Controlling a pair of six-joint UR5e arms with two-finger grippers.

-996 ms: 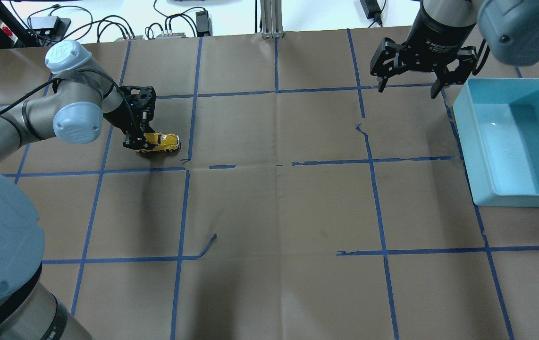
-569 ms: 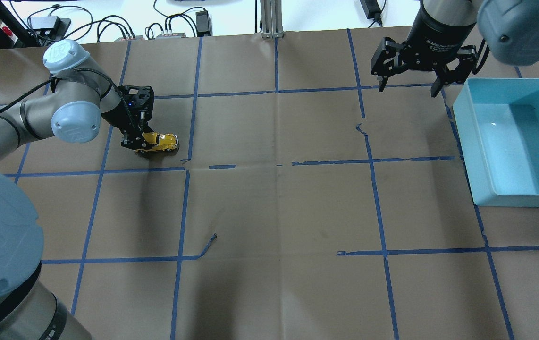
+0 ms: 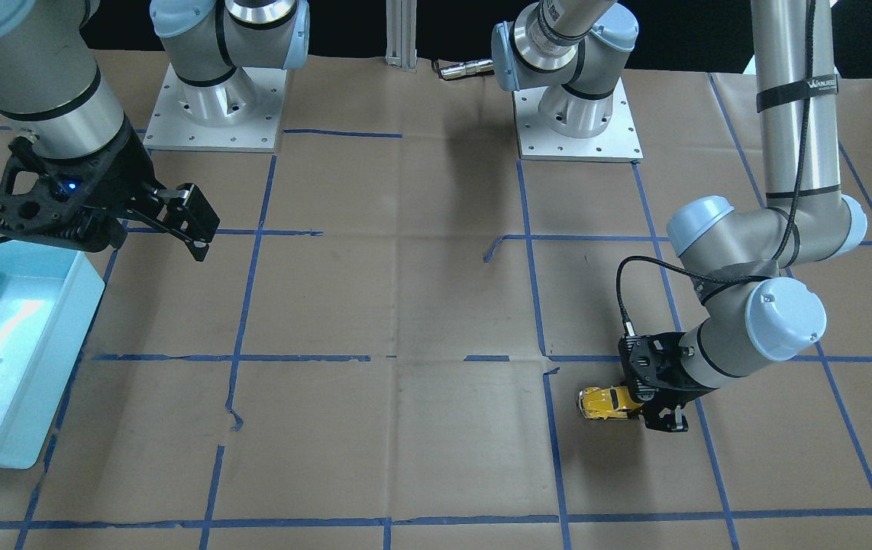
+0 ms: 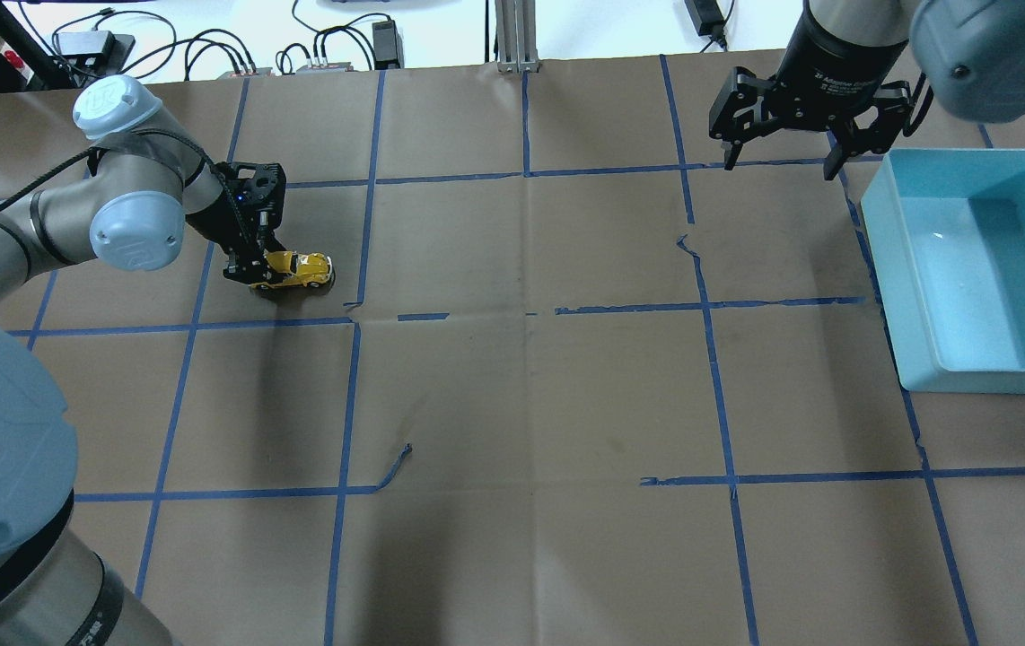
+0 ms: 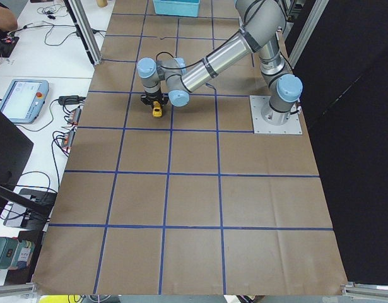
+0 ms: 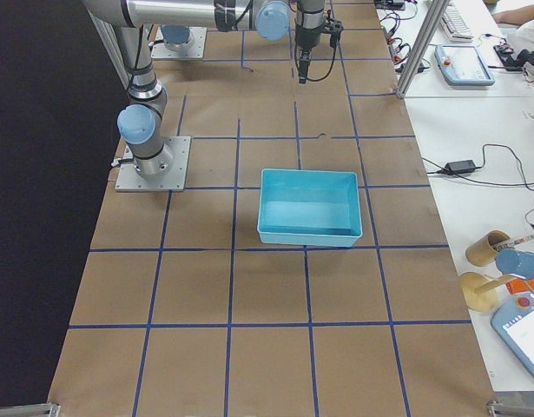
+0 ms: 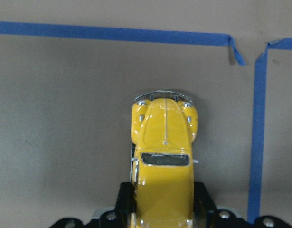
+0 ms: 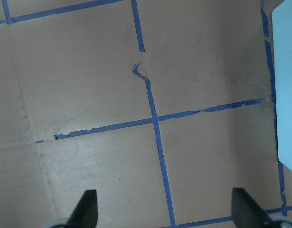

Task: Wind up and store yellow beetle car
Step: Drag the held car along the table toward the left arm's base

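The yellow beetle car stands on the brown paper at the table's left, nose toward the centre. It also shows in the front-facing view, the left side view and the left wrist view. My left gripper is low over the table and shut on the car's rear, with black fingers at both flanks. My right gripper hangs open and empty above the table, beside the light blue bin. Its open fingertips show over bare paper.
The light blue bin is empty and sits on the table's right part; it also shows in the right side view. Blue tape lines grid the paper, with loose ends. Cables and power bricks lie past the far edge.
My left gripper has drawn the car a little to the left, tail first, across the paper. My right gripper has barely shifted.
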